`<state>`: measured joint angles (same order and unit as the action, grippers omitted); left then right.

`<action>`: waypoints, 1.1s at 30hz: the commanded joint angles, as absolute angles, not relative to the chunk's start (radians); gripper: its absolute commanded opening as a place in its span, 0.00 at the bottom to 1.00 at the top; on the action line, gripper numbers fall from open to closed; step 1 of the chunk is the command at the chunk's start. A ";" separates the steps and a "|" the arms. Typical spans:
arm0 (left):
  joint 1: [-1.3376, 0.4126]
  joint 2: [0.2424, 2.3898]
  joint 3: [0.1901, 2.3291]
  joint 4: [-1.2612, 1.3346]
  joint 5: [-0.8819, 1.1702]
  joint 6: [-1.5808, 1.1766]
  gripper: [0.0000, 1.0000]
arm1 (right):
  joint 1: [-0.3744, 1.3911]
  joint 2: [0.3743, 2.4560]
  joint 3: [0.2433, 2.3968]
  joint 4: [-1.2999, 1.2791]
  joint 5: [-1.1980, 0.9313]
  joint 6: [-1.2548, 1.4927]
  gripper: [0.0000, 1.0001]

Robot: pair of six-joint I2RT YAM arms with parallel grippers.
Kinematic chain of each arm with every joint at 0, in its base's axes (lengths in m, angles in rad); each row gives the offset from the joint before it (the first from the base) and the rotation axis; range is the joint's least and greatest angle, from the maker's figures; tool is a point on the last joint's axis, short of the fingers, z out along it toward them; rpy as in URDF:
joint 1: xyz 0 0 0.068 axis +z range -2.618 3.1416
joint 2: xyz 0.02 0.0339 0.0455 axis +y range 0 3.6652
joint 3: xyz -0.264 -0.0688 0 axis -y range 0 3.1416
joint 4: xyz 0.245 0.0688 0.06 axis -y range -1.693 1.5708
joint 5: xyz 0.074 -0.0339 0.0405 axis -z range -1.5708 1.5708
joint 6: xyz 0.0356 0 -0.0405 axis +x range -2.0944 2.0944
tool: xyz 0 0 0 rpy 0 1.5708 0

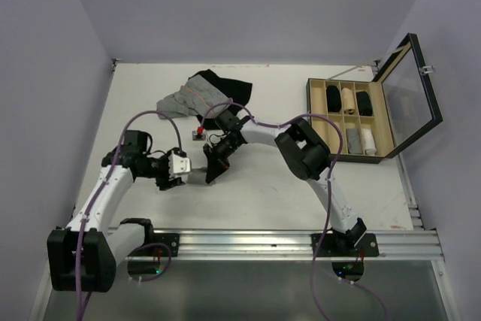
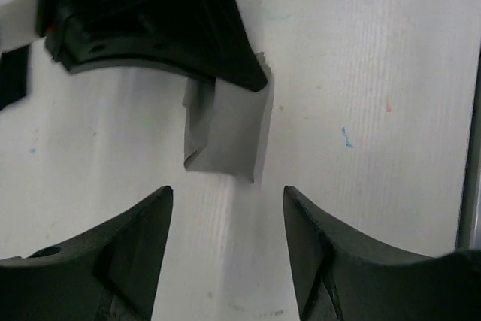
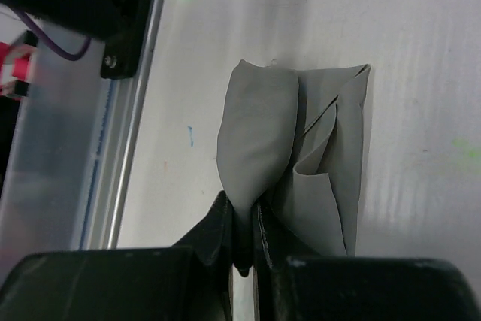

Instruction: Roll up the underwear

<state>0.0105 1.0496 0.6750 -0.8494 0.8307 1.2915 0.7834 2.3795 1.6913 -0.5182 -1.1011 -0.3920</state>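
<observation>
The underwear (image 3: 301,140) is a small folded bundle of plain grey cloth lying on the white table, left of centre in the top view (image 1: 198,177). My right gripper (image 3: 242,208) is shut on one rounded fold of it, which bulges out between the fingers. In the left wrist view the underwear (image 2: 225,129) lies just beyond my left gripper (image 2: 228,189), which is open and holds nothing, its fingertips a short way clear of the cloth. From above, the left gripper (image 1: 183,169) faces the right gripper (image 1: 213,173) across the bundle.
A grey-and-white pinstriped garment (image 1: 183,99) and a black garment (image 1: 225,84) lie heaped at the back. A compartmented wooden box (image 1: 322,116) with its lid (image 1: 412,92) open stands at the right, holding several rolls. A metal rail (image 1: 301,242) runs along the near edge.
</observation>
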 commanded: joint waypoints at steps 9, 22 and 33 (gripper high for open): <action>-0.225 1.045 0.506 -0.476 0.698 1.305 0.65 | 0.781 2.563 1.695 -0.701 -1.023 -0.377 0.00; -0.411 1.013 0.431 -0.427 0.557 1.166 0.59 | 0.739 2.649 1.753 -0.706 -1.080 -0.298 0.00; -0.523 1.153 0.403 -0.333 0.417 1.083 0.28 | 0.736 2.626 1.741 -0.724 -1.043 -0.344 0.00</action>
<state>-0.5026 1.0996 0.4000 -0.3264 0.4595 1.1286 0.7639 2.5179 1.8099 -0.7216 -1.2850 -0.2607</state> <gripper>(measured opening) 0.322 0.082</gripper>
